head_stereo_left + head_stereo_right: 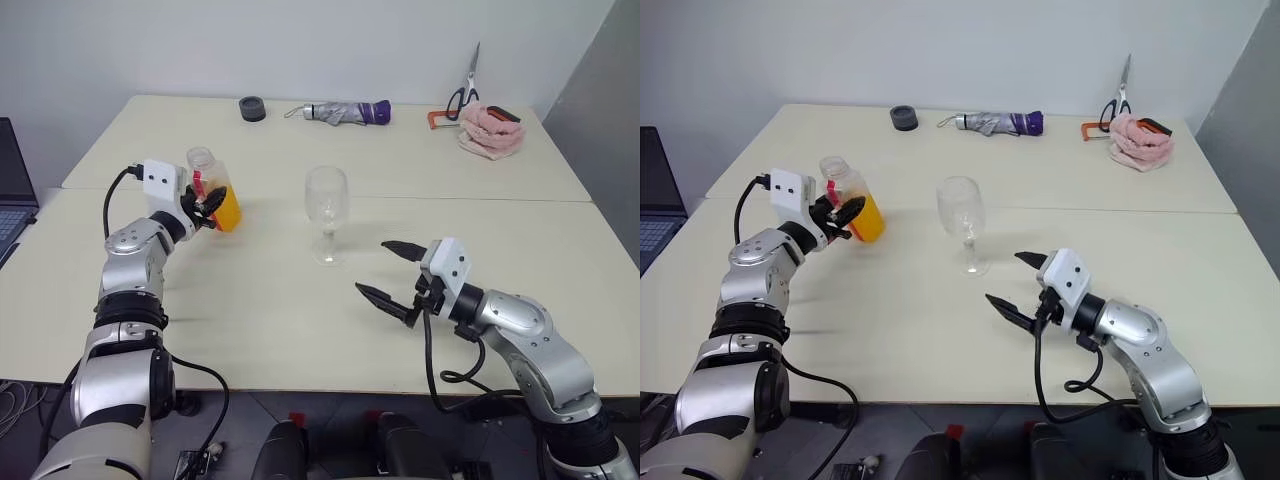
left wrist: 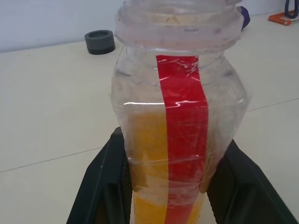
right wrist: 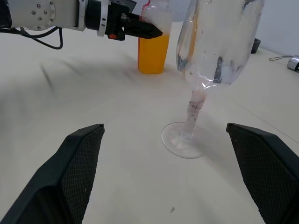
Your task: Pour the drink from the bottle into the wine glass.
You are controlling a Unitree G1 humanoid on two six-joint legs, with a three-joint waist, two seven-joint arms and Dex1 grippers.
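Pouring has not begun: my left gripper (image 1: 207, 208) is clenched on the bottle (image 1: 214, 190), at the left of the head view, upright, its cap off. The drink (image 1: 229, 210) fills only the bottle's lower part. The wine glass (image 1: 326, 213) stands empty at the frame's centre, well apart from the bottle. My right gripper (image 1: 392, 272) hangs released, low and right of the glass. Carrying, tilting and pouring are still to come.

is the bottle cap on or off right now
Off. The bottle shows a bare open neck with no cap, standing upright on the table, orange drink filling its lower part.
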